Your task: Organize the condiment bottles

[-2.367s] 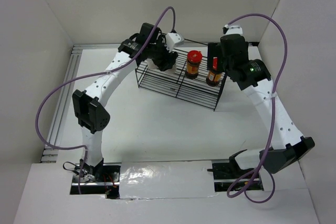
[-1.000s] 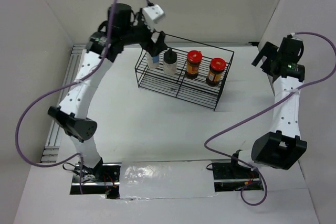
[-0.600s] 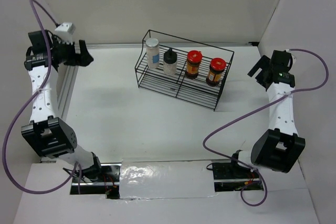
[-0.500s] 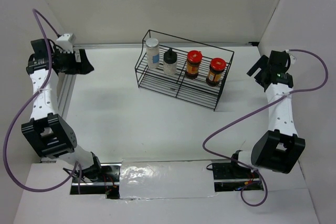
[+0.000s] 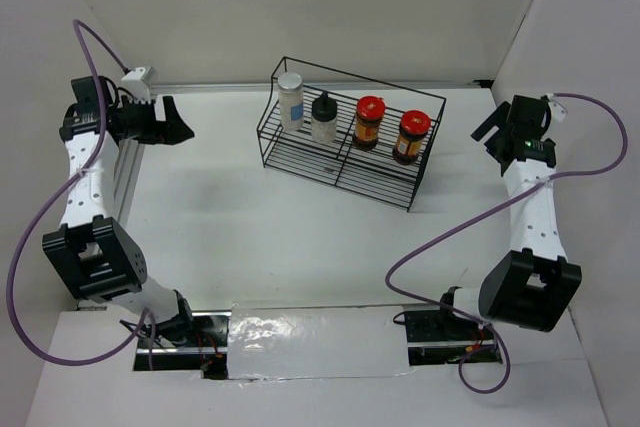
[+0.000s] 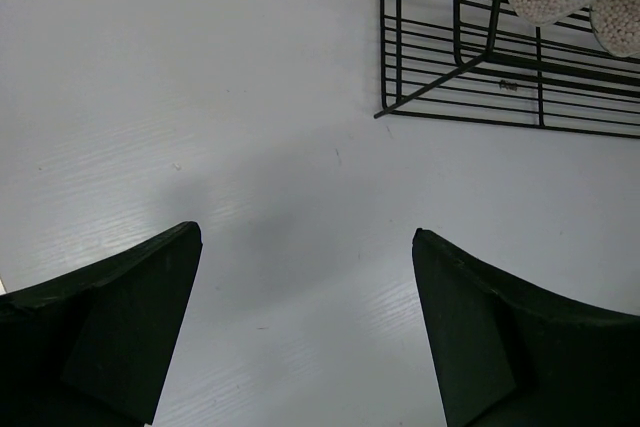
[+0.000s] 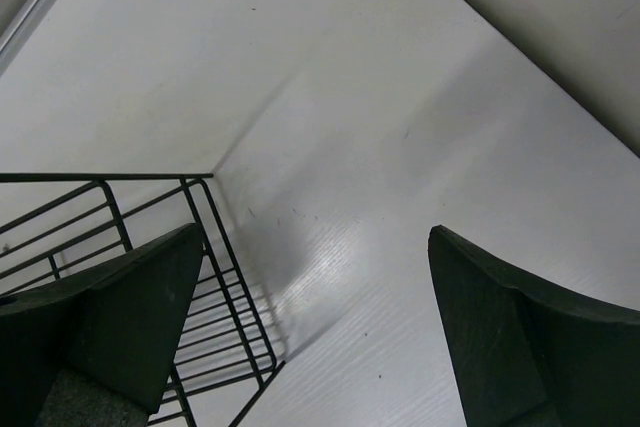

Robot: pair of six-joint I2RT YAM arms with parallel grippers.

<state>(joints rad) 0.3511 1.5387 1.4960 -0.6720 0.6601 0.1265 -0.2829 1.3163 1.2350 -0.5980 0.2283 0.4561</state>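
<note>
The white-capped shaker (image 5: 290, 102), the black-capped bottle (image 5: 323, 117), the left red-lidded jar (image 5: 370, 122) and the right red-lidded jar (image 5: 410, 137) are all standing upright in a row along the back of the black wire rack (image 5: 340, 175), mid-table (image 5: 300, 237); pale bottles left, brown jars right, so the sorting is looking finished to me. The left end effector (image 5: 178, 121) is hovering wide open and empty, well apart at the left edge; the right end effector (image 5: 487, 127) is likewise gaping, holding nothing, near the rack's right end. Labels are reading too small from above; the left wrist view is cutting the shaker off at the frame edge; the right wrist view is showing only a rack corner.
</note>
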